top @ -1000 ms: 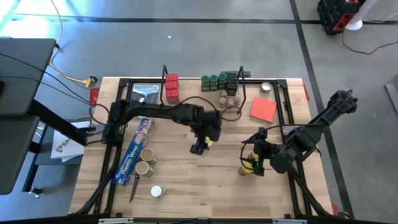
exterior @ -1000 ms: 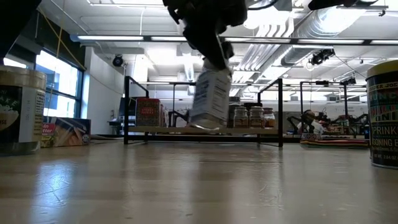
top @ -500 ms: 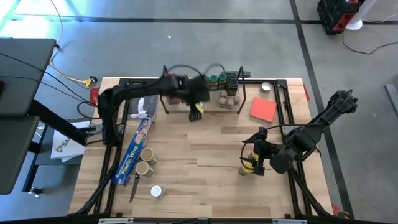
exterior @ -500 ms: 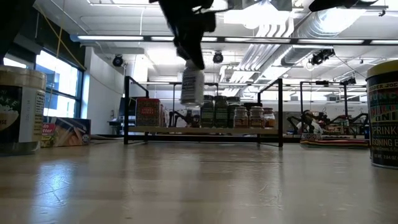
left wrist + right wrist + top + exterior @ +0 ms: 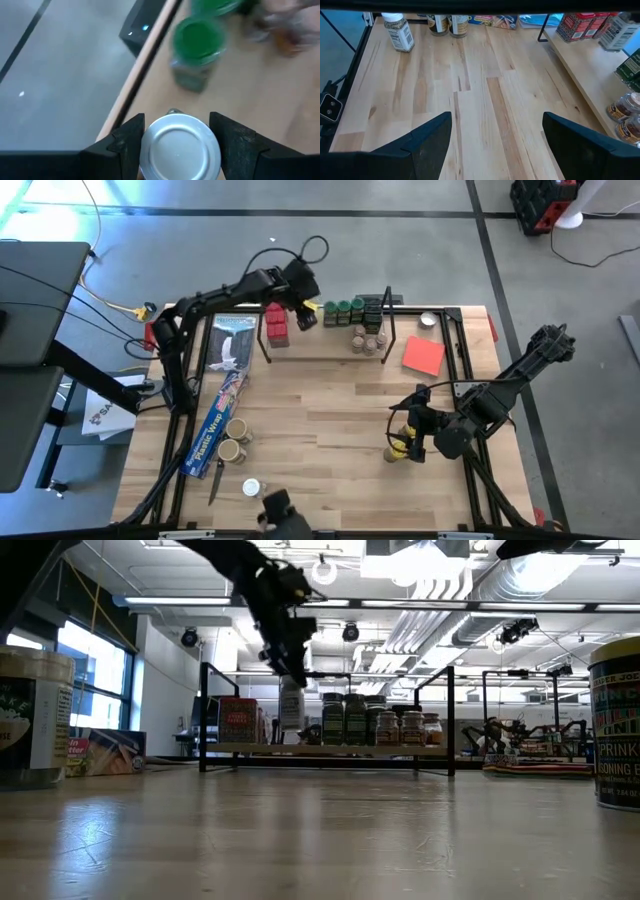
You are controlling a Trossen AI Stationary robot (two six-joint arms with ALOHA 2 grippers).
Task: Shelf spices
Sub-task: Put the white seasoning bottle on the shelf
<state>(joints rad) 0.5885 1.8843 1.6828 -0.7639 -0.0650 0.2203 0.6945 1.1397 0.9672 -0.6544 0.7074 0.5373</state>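
The shelf (image 5: 330, 352) stands along the table's far edge with red tins (image 5: 276, 322), green-lidded jars (image 5: 344, 309), dark jars (image 5: 373, 308) and tan jars (image 5: 368, 340) on it. My left gripper (image 5: 303, 313) is over the shelf between the red tins and the green-lidded jars, shut on a silver-lidded spice jar (image 5: 180, 150). In the low view this jar (image 5: 291, 708) hangs close over the shelf board (image 5: 330, 749). My right gripper (image 5: 495, 145) waits open at the table's right, with nothing between its fingers. My left gripper pinches the jar's upper part at the lid's rim (image 5: 148, 150) between its two fingers (image 5: 127, 145), one on each side. The fingers come slanting down from above, toward the near edge and the right. The jar hangs below them, about upright, its base just over the shelf board.
A long blue plastic-wrap box (image 5: 218, 420) lies at the left, with two tan-lidded jars (image 5: 235, 440) and a white-lidded jar (image 5: 252, 488) near it. A red square sheet (image 5: 423, 355) lies right of the shelf. A yellow-topped jar (image 5: 400, 448) stands under my right gripper. A dark shape (image 5: 280, 512) shows at the near edge.
My left gripper has swung from the middle of the table toward the far edge and a little left, rolling as it went. It has carried the jar clear of the table, to above the shelf beside the red tins.
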